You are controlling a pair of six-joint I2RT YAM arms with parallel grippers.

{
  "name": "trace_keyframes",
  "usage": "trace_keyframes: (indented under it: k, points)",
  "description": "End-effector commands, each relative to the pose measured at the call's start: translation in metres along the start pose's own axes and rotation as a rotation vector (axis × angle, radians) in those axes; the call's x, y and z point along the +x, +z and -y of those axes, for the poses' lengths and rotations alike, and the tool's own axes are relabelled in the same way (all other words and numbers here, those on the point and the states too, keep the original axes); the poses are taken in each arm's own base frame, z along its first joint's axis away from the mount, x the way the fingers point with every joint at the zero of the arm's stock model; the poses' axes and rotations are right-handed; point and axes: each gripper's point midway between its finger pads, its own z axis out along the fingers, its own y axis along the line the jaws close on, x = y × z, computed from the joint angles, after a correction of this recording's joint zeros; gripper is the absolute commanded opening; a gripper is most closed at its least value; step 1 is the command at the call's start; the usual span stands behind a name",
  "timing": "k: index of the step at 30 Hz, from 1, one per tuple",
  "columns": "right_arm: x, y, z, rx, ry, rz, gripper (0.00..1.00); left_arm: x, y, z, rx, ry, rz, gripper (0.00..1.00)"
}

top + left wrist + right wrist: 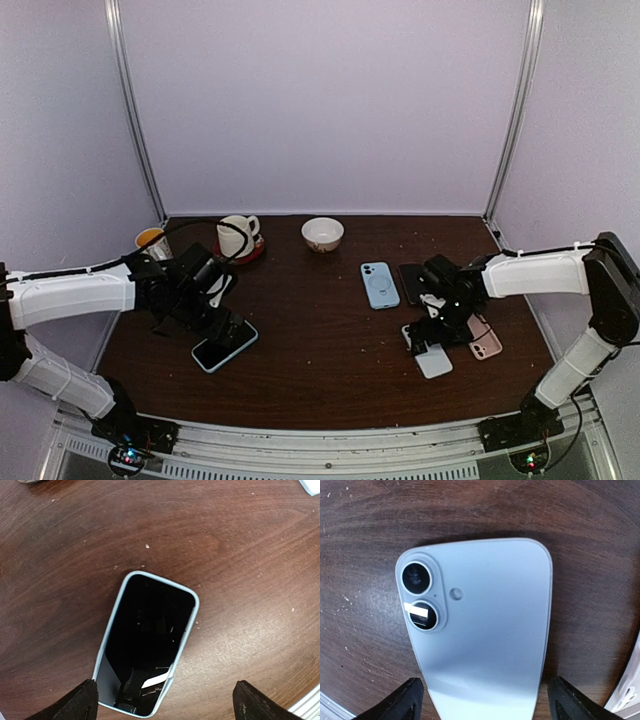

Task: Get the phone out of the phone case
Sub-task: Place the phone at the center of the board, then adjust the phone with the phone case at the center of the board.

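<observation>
Lying flat on the brown tabletop (pixel 330 385), the phone (pixel 145 640) sits screen up inside its pale blue case (pixel 169 682), on the left side near the front. The left jaws hang right over its near end and are spread wide, holding nothing. One black fingertip (pixel 75 704) is right at a corner of the case; I cannot tell if it touches. The other fingertip (pixel 255 702) is well apart from the case. On the right side, a second phone (pixel 485 645) lies face down, with its two round camera eyes showing. The right jaws are spread wide too, with one fingertip (pixel 402 700) on each side of that phone, and they grip nothing. Just beside it lies a pink phone (pixel 485 347) case. Farther back lie a blue phone (pixel 380 285), or maybe just a case, and a dark phone (pixel 411 281). At the back of the tabletop are a white bowl (pixel 322 234), a white mug (pixel 236 236) on a red saucer (pixel 252 257), and a yellow cup (pixel 150 240).
</observation>
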Motion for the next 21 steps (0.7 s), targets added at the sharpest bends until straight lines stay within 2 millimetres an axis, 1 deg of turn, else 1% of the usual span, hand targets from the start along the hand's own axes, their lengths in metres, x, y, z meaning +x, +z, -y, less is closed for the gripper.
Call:
trace_keyframes:
  k: [1,6,8,10,12,14,18,21]
  points:
    - [-0.003,-0.018,0.004,-0.001,0.002,0.058,0.91,-0.012,-0.004,-0.01,0.013,-0.015,0.005,0.98]
    - [-0.004,-0.04,0.003,-0.02,-0.003,0.112,0.93,-0.009,-0.001,-0.024,0.045,-0.077,-0.021,0.98]
    - [-0.003,-0.05,0.003,-0.032,0.0,0.138,0.93,-0.008,0.003,-0.027,0.096,-0.122,-0.028,0.98]
    - [-0.004,-0.062,0.001,-0.054,0.003,0.173,0.94,-0.008,0.009,-0.033,0.134,-0.19,-0.03,0.98]
    - [-0.003,-0.072,-0.001,-0.07,0.006,0.2,0.94,-0.009,0.014,-0.034,0.183,-0.234,-0.033,0.98]
    - [-0.002,-0.083,-0.002,-0.088,0.009,0.23,0.98,-0.01,0.02,-0.035,0.207,-0.258,-0.036,0.98]
    - [0.001,-0.103,-0.002,-0.112,-0.01,0.3,1.0,-0.002,0.037,-0.04,0.238,-0.319,-0.093,0.98]
    - [0.004,-0.114,0.006,-0.089,-0.021,0.34,1.0,0.007,0.048,-0.039,0.247,-0.35,-0.136,0.98]
